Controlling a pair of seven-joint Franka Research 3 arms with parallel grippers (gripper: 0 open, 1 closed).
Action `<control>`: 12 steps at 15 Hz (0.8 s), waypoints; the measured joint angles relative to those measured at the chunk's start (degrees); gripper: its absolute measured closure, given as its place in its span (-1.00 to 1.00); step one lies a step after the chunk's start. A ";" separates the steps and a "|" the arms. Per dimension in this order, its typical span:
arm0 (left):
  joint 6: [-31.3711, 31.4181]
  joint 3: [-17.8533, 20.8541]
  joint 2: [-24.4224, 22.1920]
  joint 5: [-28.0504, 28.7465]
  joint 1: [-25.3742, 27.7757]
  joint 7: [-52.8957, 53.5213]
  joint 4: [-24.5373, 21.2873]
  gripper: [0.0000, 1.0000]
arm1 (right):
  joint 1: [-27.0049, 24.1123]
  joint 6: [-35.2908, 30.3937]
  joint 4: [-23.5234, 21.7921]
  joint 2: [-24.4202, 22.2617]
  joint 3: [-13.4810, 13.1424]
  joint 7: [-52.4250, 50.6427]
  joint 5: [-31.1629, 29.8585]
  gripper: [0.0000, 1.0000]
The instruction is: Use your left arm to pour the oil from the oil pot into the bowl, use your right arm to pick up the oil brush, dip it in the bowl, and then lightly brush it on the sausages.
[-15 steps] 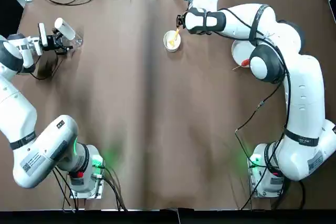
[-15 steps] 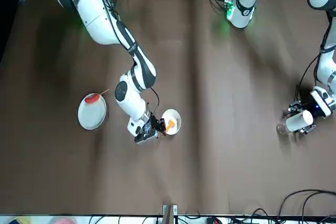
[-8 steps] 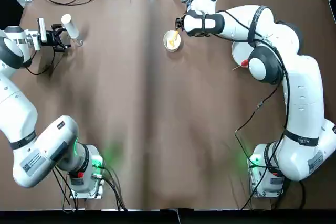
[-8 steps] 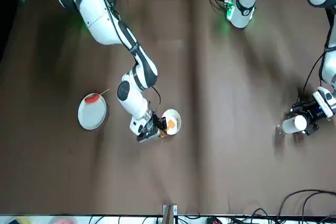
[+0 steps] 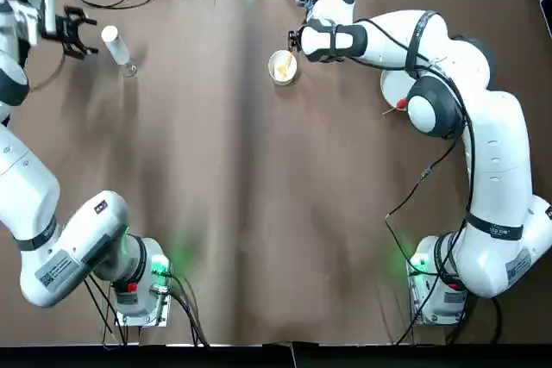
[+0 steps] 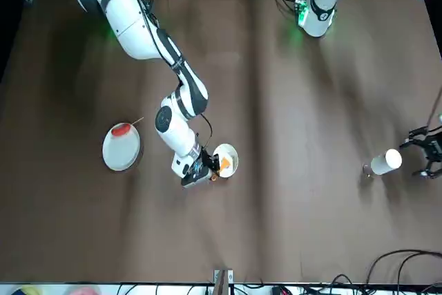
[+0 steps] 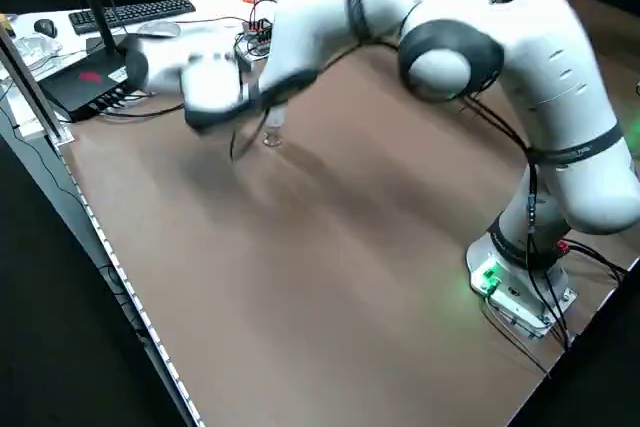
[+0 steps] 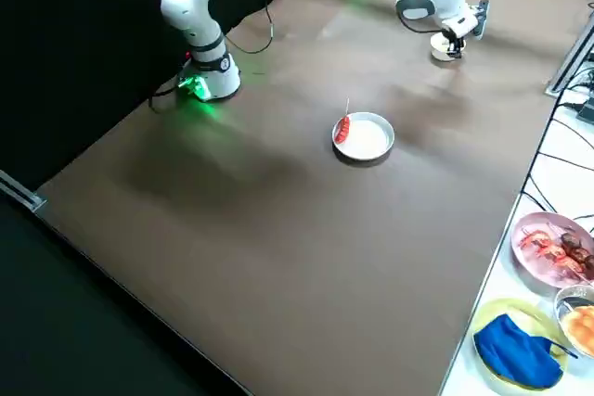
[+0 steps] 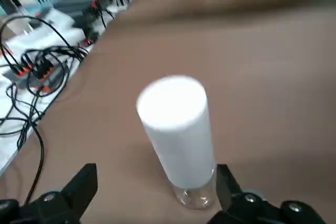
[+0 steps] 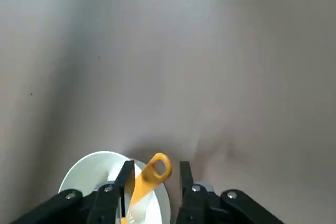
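At the left of the bench (image 5: 216, 213), toward its far-left corner, the oil pot (image 5: 118, 47) stands upright on its own, white cap uppermost. The left claw (image 9: 156, 174) is beside it, nearer the bench's left edge, its fingers spread and gripping nothing. Toward the far edge, about midway across, the right claw (image 10: 157, 165) hangs over the bowl (image 6: 233, 165), fingers apart on either side of the yellow handle of the brush (image 10: 149, 179), which leans in the bowl. The handle lies closer to one finger than the other; whether they touch cannot be told.

Taking up the brush looks to be the step in hand, with dipping and brushing still to come. Done well, it calls for centring the handle between the fingers, lining them up with its slant, and closing gently clear of the rim. A lopsided squeeze could twist the slim handle or drag the light bowl. A short, straight lift would test the hold before a dip, and letting the bristles drain over the bowl should spare the bench from drips.

Between the bowl and the right edge sits the plate (image 8: 374, 136), holding the sausage (image 8: 342, 130), its stick jutting past the rim. The left claw would do best to keep clear of the pot, which could topple if nudged.
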 joint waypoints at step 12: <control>-0.57 -1.01 -22.38 34.39 -28.67 -62.24 -1.84 -1.00 | 0.27 0.39 0.72 0.54 0.05 -0.40 0.00 0.15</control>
